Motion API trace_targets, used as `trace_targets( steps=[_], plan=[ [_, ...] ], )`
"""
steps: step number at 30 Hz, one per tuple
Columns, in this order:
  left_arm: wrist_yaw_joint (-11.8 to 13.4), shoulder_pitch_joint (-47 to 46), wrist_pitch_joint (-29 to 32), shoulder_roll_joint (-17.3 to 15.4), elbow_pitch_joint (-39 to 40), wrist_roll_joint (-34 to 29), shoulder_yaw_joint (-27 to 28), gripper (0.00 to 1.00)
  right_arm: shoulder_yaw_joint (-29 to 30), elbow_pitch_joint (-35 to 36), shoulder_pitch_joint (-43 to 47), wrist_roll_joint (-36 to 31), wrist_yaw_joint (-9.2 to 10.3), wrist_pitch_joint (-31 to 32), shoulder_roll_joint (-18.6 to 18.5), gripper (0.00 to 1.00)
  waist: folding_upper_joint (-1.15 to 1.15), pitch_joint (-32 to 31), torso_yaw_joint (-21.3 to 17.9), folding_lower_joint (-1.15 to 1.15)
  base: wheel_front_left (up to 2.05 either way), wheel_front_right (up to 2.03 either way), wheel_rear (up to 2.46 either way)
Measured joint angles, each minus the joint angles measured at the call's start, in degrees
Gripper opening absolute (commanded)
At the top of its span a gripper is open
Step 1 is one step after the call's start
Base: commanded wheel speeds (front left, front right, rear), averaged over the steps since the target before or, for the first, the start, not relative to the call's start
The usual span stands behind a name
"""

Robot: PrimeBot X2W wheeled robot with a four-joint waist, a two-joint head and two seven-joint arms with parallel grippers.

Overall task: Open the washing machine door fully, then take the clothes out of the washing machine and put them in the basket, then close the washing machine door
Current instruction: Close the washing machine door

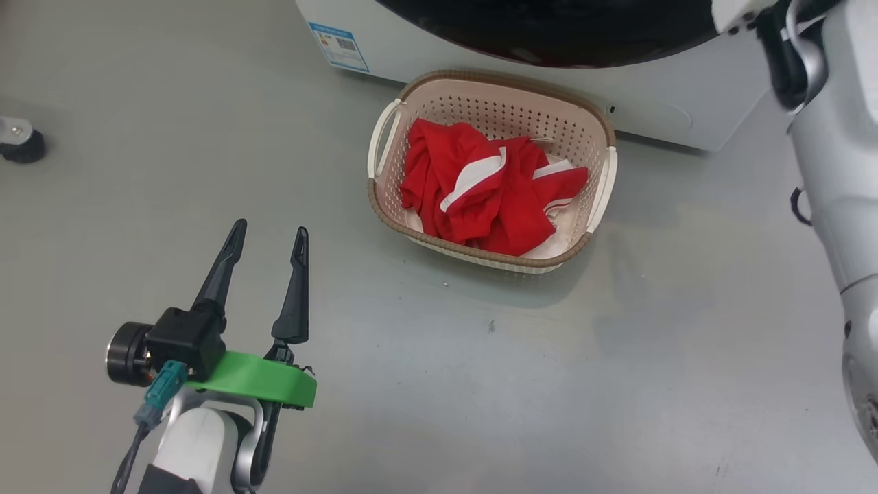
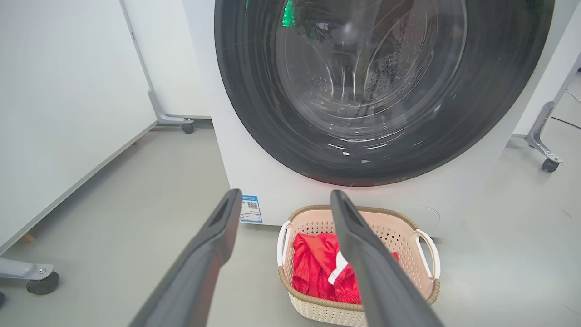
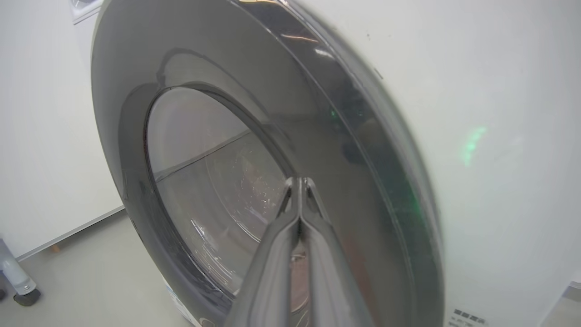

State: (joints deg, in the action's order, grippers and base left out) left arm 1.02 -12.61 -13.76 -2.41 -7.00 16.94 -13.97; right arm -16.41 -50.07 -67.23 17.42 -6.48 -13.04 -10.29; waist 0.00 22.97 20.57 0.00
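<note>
Grey floor (image 1: 480, 377) is spread before a white washer (image 1: 686, 103). The red clothes (image 1: 480, 185), striped and trimmed in white, are heaped inside the basket (image 1: 501, 103). The basket is set on the floor just in front of the washer, below the door (image 2: 254, 113). In the left wrist view the door is seen lying flat against the washer front, and the steel drum is visible through its glass. A blue label (image 1: 338, 45) is stuck on the washer's lower corner, beside the basket.

The right gripper (image 3: 300, 181) is held up close to the door's glossy black rim, its fingers pressed together with nothing between them. Whether the tips touch the rim cannot be told. The left gripper (image 1: 269, 228) is held over bare floor, well apart from the basket, with its fingers spread and nothing held.

White panels (image 2: 68, 113) on wheeled feet (image 2: 43, 284) are stood on both sides of the washer.
</note>
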Motion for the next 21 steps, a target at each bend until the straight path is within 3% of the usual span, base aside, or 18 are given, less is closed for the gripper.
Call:
trace_targets(
  steps=[7,8,9,11,12,13,14,21],
  plan=[
    [0.3,0.01,-0.01,-0.3,-0.55,-0.47,0.53,1.0,-0.59,0.26,4.8,0.74,-0.32,-0.99,2.21,0.0,0.0,-2.05,-1.67,0.0,0.0,0.0,0.0],
    [0.35,0.01,-0.01,-0.33,-0.57,-0.47,0.63,1.0,-0.6,0.4,5.65,0.83,-0.46,-1.09,2.52,0.25,0.0,-2.34,-1.96,0.0,0.0,0.0,0.0],
    [0.48,0.02,-0.01,-0.38,-0.57,-0.47,0.75,1.0,-0.68,0.52,6.5,0.98,-0.46,-1.14,2.79,0.4,0.0,-2.62,-2.27,0.0,0.0,0.0,0.0],
    [0.55,0.03,-0.02,-0.55,-0.59,-0.47,0.98,1.0,-0.76,0.76,8.26,1.23,-0.46,-1.14,3.12,0.58,0.0,-3.19,-2.92,0.0,0.0,0.0,0.0],
    [0.56,0.04,-0.02,-0.63,-0.59,-0.46,1.05,1.0,-0.79,1.01,9.11,1.23,-0.46,-1.15,3.19,0.91,0.0,-3.46,-3.27,0.0,0.0,0.0,0.0],
    [0.7,0.04,-0.02,-0.71,-0.6,-0.47,1.13,1.0,-0.85,1.26,9.98,1.23,-0.46,-1.15,3.21,0.96,0.0,-3.74,-3.63,0.0,0.0,0.0,0.0],
    [0.75,0.07,-0.03,-0.77,-0.62,-0.47,1.24,1.0,-0.9,1.49,10.86,1.23,-0.46,-1.16,3.24,1.0,0.0,-4.01,-3.97,0.0,0.0,0.0,0.0],
    [0.77,0.43,-0.42,-1.11,-1.43,-0.47,1.31,1.0,0.62,5.53,18.61,2.41,-0.47,-1.24,3.35,1.0,0.0,-6.43,-6.03,0.0,0.0,0.0,0.0]
  ],
)
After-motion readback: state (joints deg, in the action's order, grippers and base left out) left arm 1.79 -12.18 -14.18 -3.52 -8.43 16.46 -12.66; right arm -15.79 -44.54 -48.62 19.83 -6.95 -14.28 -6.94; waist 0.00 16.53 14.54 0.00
